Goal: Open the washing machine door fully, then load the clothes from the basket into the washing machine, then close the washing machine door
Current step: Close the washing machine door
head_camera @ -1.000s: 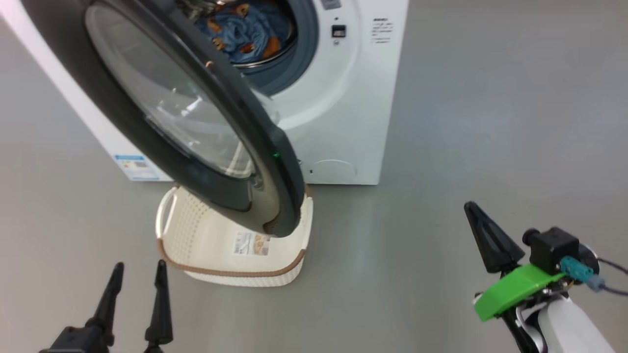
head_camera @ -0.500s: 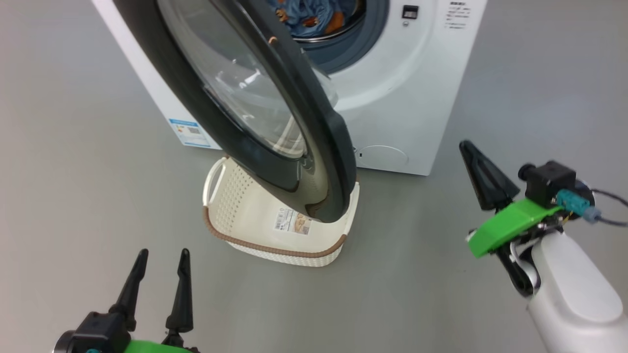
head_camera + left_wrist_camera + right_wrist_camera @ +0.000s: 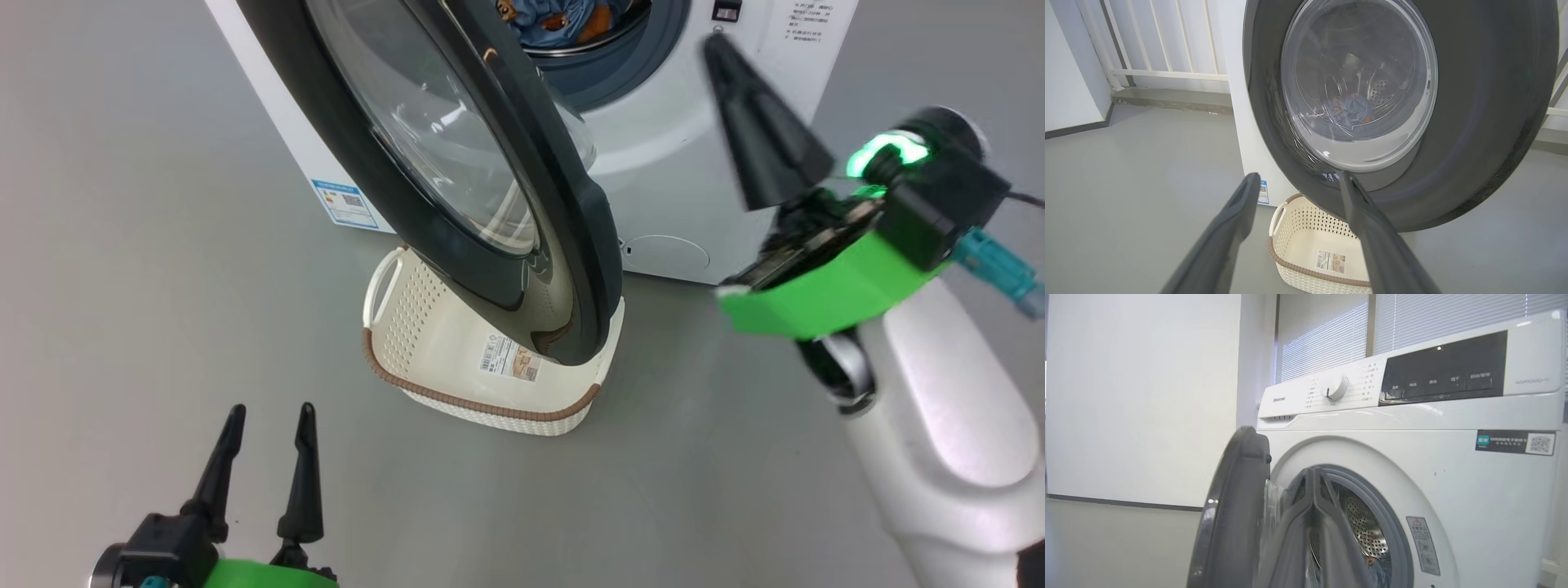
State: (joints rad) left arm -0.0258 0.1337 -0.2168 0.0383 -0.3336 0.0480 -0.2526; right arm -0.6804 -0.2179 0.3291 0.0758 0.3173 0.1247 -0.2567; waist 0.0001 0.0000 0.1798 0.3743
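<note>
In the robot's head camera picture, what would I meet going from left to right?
left gripper, open → basket → round white flap on the washing machine → right gripper, shut. The washing machine door overlaps the basket, so it is left out.

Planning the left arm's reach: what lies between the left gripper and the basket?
Bare grey floor, in the head view: nothing stands between the left gripper and the basket.
</note>
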